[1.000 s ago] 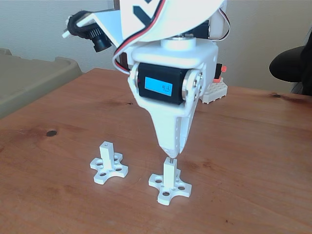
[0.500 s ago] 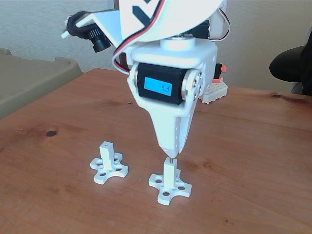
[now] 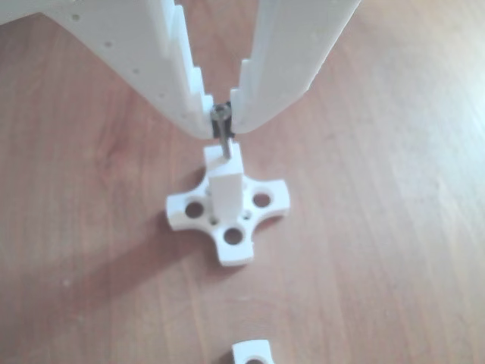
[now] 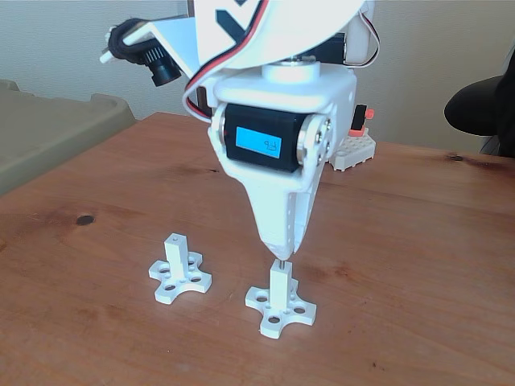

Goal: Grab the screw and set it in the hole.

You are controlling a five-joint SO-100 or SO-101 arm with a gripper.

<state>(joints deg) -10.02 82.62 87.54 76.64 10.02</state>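
The arm comes down from the top of the fixed view, its wrist section with the blue-lit motor block (image 4: 265, 143) facing the camera and the white gripper (image 4: 281, 248) tapering straight down to a point over the wooden table (image 4: 418, 241). The pose is close to vertical, with the fingertips hanging just above the nearer of two white posts.

In the other view, the gripper (image 3: 220, 121) enters from the top edge, its two stepped white fingers (image 3: 182, 83) converging at the tips. They are clamped on the screw (image 3: 222, 130), pinching it near its head so that the thin shaft points downward. The lower end of the shaft meets the top face of the post (image 3: 226, 188) at the hole (image 3: 226, 157); how deep it sits cannot be told.

That post (image 4: 279, 283) stands upright on a cross-shaped base with round holes in its arms, near the front edge of the table, about midway across. A second post (image 4: 175, 254) of the same kind stands upright to its left in the fixed view, well apart from the gripper. A white block (image 4: 352, 151) lies near the far edge behind the arm.
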